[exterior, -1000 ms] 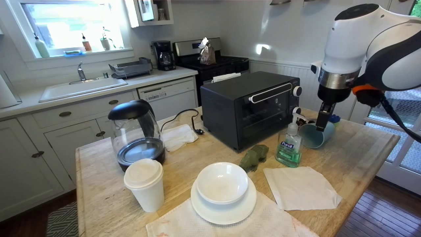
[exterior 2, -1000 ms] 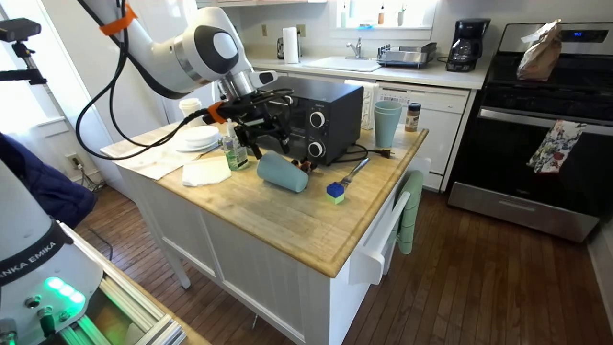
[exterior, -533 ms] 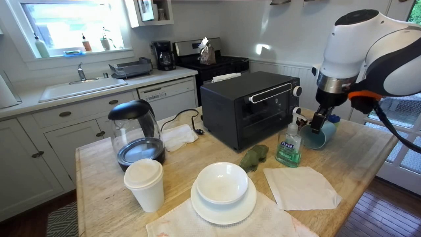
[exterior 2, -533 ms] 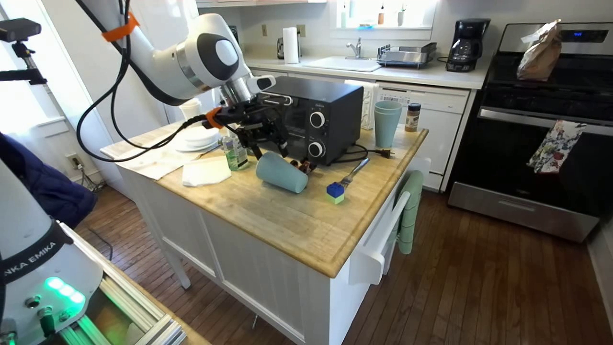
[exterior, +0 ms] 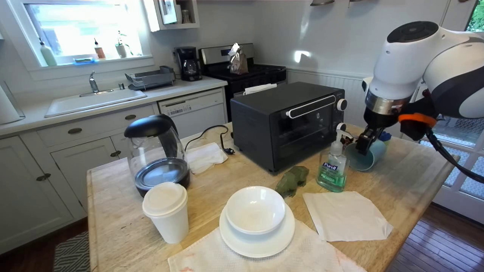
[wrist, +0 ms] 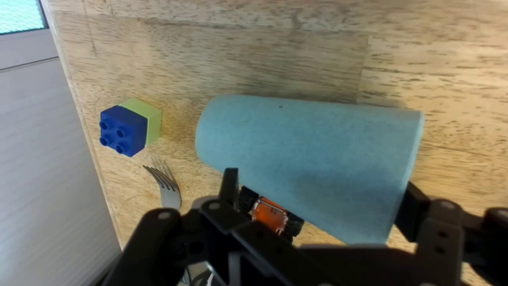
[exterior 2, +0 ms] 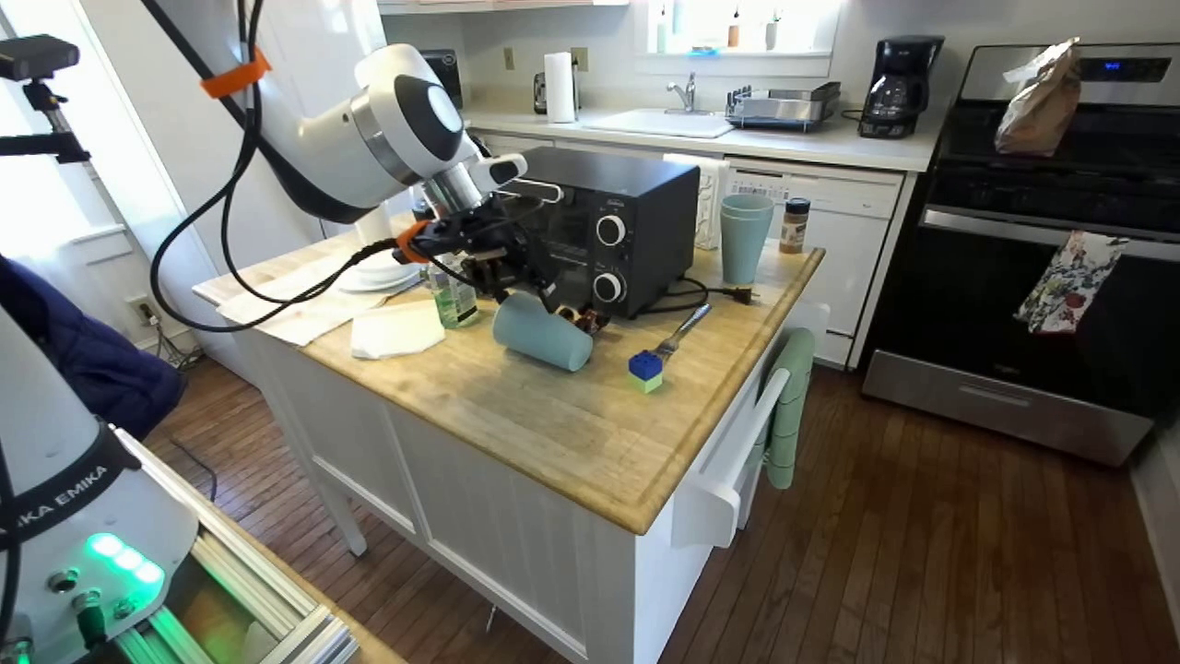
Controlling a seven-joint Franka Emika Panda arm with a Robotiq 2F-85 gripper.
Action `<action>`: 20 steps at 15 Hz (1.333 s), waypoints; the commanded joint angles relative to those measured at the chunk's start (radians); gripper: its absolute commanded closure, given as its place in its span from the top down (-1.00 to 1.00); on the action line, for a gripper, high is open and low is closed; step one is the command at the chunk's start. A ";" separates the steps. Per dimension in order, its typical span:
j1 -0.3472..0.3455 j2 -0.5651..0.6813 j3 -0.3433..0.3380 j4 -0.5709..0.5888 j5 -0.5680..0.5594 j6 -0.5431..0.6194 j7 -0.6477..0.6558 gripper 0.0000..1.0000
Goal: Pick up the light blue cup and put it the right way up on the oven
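Note:
The light blue cup (exterior: 365,155) lies on its side on the wooden table, in front of the oven's knob end. It shows in an exterior view (exterior 2: 542,334) and in the wrist view (wrist: 305,159), its mouth at the right there. My gripper (exterior: 363,146) is open, low over the cup's mouth end; it also shows in an exterior view (exterior 2: 525,297). In the wrist view the gripper (wrist: 322,196) has one finger beside the cup's wall and the other just beyond its rim; contact cannot be told. The black oven (exterior: 287,99) stands behind, door shut, also in an exterior view (exterior 2: 590,171).
A Purell bottle (exterior: 332,172) stands near the cup's mouth. An orange toy car (wrist: 270,216) lies against the cup's side. A blue-green block (wrist: 125,129) and a fork (wrist: 170,194) lie past its base. Stacked blue cups (exterior 2: 745,244) and a spice jar (exterior 2: 794,226) stand beyond the oven.
The gripper has come down and tilted towards the lying cup's mouth end. The cup has shifted very slightly. The oven and the other things have not moved.

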 commanded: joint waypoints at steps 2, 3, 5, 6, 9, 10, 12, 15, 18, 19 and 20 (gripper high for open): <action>0.010 0.031 -0.007 0.021 -0.049 -0.017 0.075 0.13; 0.009 0.034 -0.006 0.021 -0.045 -0.016 0.074 0.01; 0.009 0.031 -0.005 0.031 -0.041 -0.027 0.073 -0.18; 0.008 0.031 -0.004 0.033 -0.033 -0.030 0.067 -0.28; 0.006 0.024 -0.003 0.057 -0.023 -0.056 0.065 -0.71; 0.005 0.020 -0.002 0.064 -0.017 -0.063 0.064 -0.83; 0.002 0.019 -0.002 0.076 -0.008 -0.070 0.057 -0.90; -0.005 0.022 -0.002 0.099 0.029 -0.092 0.039 -1.00; -0.007 0.020 -0.001 0.106 0.092 -0.102 0.009 -0.97; -0.009 0.017 0.001 0.108 0.131 -0.106 -0.009 -0.97; -0.009 0.010 0.006 0.109 0.187 -0.128 -0.044 -0.97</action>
